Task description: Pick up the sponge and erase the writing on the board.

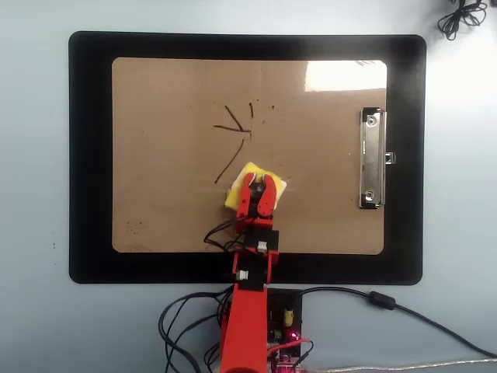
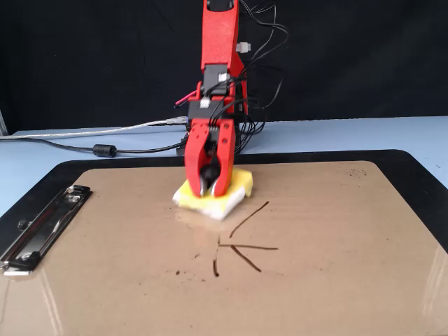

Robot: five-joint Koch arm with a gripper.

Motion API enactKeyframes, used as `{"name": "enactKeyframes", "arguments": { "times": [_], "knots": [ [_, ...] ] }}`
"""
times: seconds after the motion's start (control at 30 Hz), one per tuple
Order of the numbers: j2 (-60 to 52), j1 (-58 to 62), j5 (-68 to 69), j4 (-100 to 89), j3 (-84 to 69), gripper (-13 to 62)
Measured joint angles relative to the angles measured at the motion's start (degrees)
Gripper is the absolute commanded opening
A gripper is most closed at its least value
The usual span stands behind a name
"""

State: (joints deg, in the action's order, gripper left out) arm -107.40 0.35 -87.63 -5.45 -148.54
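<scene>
Pale blue tabletop (image 1: 31,311), black mat (image 1: 89,155), board (image 1: 171,210). My tool (image 1: 257,183) pinched on sponge (image 1: 235,190), resting on board beside writing (image 1: 237,128). Sponge looks light, soft; black knob safest hold.

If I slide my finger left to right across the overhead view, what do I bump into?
Black mat's edge → dark marker star strokes → yellow sponge under the red end effector → silver metal clip on the brown clipboard.
</scene>
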Motion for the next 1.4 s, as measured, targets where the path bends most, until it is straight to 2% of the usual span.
{"name": "enactKeyframes", "arguments": {
  "times": [0.1,0.2,0.5,0.57,0.63,0.73,0.9,1.0,1.07,1.27,1.4],
  "knots": [
    [-6.59,-0.44,0.35,1.05,-3.87,-8.0],
    [-3.25,-0.53,0.26,1.05,-1.93,-7.9],
    [41.75,-2.64,-0.62,-0.7,48.25,-8.0],
    [44.74,-1.41,-0.7,-1.67,51.5,-8.0],
    [43.42,-0.79,-0.7,-1.67,48.43,-8.0],
    [33.31,-0.53,-0.79,-2.64,33.75,-8.0],
    [1.49,-0.09,-0.79,-0.79,-0.09,-8.0],
    [-11.6,-0.09,-0.79,0.18,-10.63,-8.0],
    [-17.75,-0.62,-0.62,3.87,-12.39,-8.0],
    [-15.21,-0.44,-0.44,4.75,-10.11,-8.0],
    [-3.52,-0.44,-0.44,2.11,-2.02,-8.0]
  ]
}}
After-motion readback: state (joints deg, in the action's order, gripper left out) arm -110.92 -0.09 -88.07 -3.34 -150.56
